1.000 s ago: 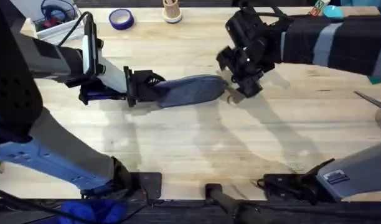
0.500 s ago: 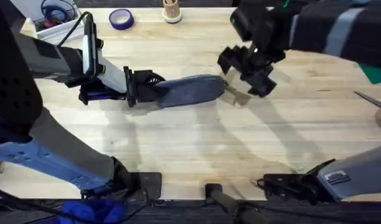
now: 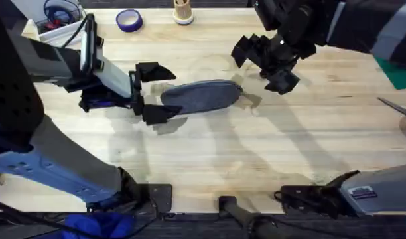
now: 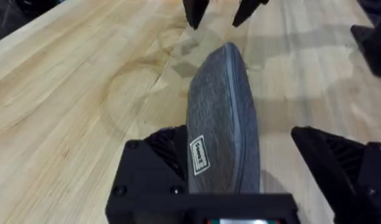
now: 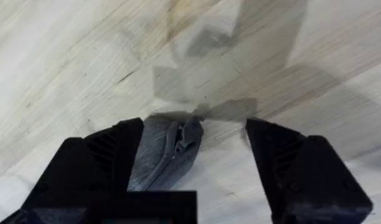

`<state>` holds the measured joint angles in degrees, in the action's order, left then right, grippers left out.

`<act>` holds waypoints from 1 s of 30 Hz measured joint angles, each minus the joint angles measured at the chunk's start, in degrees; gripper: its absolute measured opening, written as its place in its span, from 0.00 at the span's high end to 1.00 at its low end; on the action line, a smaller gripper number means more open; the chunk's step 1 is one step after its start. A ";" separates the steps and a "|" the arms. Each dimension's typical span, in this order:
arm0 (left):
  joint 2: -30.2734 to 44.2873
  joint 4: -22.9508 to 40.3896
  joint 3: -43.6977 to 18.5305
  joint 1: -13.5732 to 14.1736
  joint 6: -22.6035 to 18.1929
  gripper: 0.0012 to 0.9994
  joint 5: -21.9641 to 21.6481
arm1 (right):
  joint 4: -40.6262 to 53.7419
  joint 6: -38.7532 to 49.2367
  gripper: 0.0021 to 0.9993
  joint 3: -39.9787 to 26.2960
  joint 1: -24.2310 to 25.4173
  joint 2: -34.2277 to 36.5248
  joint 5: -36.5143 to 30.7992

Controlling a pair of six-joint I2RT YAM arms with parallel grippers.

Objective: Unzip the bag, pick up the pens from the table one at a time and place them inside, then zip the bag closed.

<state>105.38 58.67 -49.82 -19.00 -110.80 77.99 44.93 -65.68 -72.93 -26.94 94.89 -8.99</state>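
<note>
Table and what is lying on it

The table (image 3: 209, 153) is carrying the bag (image 3: 203, 96) mid-table; a tape roll (image 3: 129, 20) and a small cup (image 3: 183, 12) are sitting at the far edge.

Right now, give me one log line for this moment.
bag: lying on table, zipped | left gripper: open around bag's end | right gripper: open, above zipper end

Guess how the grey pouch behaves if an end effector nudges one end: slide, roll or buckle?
The bag looks like soft woven fabric with a rounded, full body, so it would probably give locally before moving. It lies flat along the table, so sliding seems likelier than rolling. Both end effectors stand open and off it, so nothing pins it.
</note>
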 joint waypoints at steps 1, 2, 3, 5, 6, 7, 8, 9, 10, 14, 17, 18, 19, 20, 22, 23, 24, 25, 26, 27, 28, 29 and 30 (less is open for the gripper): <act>0.00 1.41 -0.78 0.00 0.00 0.00 -0.07 | 0.01 0.24 0.00 -0.07 0.00 0.00 0.02; 0.00 3.02 -1.76 0.00 -0.02 0.00 -0.32 | 0.02 0.56 0.00 -0.17 0.00 0.00 0.00; 0.00 4.85 -2.94 0.00 0.00 0.00 -0.77 | 0.09 0.89 0.00 -0.33 0.00 0.00 0.02; 0.00 8.39 -5.47 0.00 -0.01 0.00 -1.74 | 0.15 1.51 0.00 -0.89 0.00 -0.01 0.02; 0.00 10.30 -6.75 0.00 0.00 0.00 -2.39 | 0.15 1.75 0.00 -1.26 0.00 0.00 0.03; 0.00 12.33 -8.06 0.00 0.00 0.00 -2.98 | 0.13 1.96 0.00 -1.69 0.00 -0.01 0.03; 0.00 13.82 -9.09 0.00 0.00 0.00 -3.40 | 0.14 2.15 0.00 -2.06 0.00 0.00 0.02; 0.00 15.17 -10.06 0.00 0.00 0.00 -3.95 | 0.12 2.38 0.00 -2.50 0.00 0.00 0.02; 0.00 16.63 -11.03 0.00 -0.04 0.00 -4.54 | 0.13 2.61 0.00 -2.90 0.00 0.00 0.02; -0.97 20.19 -13.54 0.00 0.00 0.00 -7.51 | 0.15 3.21 0.00 -4.43 0.00 -0.02 0.02; -4.50 21.49 -14.12 0.00 0.83 0.00 -10.13 | 0.15 3.62 0.00 -5.58 0.00 -0.02 0.02; -6.00 21.49 -14.19 0.00 1.51 0.00 -10.87 | 0.15 3.88 0.00 -5.90 0.00 -0.02 0.04; -7.73 21.38 -14.30 0.00 2.69 0.00 -11.77 | 0.15 4.19 0.00 -6.22 0.00 -0.02 0.03; -9.57 21.04 -14.42 0.00 4.24 0.00 -12.82 | 0.15 4.51 0.00 -6.52 0.00 -0.10 0.04; -13.33 20.10 -14.47 0.00 8.14 0.00 -15.17 | 0.24 5.09 0.00 -6.85 0.00 -0.61 0.09; -15.26 19.76 -14.47 0.00 10.26 0.00 -16.41 | 0.58 5.38 0.00 -6.90 0.00 -1.11 0.12; -17.30 19.44 -14.47 0.00 12.60 0.00 -17.76 | 1.22 5.63 0.00 -6.93 0.00 -1.83 0.17; -19.36 19.21 -14.49 0.00 14.85 0.00 -19.02 | 1.89 5.77 0.00 -6.93 0.00 -2.54 0.22; -21.21 18.97 -14.49 0.00 16.97 0.00 -20.08 | 2.74 5.90 0.00 -6.95 0.00 -3.47 0.23; -23.32 18.61 -14.49 0.00 19.60 0.00 -21.40 | 3.57 6.04 0.00 -6.97 0.00 -4.41 0.26; -25.13 18.02 -14.49 0.00 22.02 0.00 -22.58 | 4.37 6.21 0.00 -6.97 0.00 -5.22 0.26; -27.34 17.13 -14.49 0.00 25.21 0.00 -24.20 | 5.34 6.60 0.00 -7.03 0.00 -6.16 0.55; -29.22 16.40 -14.49 0.00 28.13 0.00 -25.71 | 6.14 7.11 0.00 -7.08 0.00 -6.98 0.98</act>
<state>76.16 75.07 -64.31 -19.00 -82.67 52.29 51.07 -58.58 -80.01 -26.94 87.91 -8.02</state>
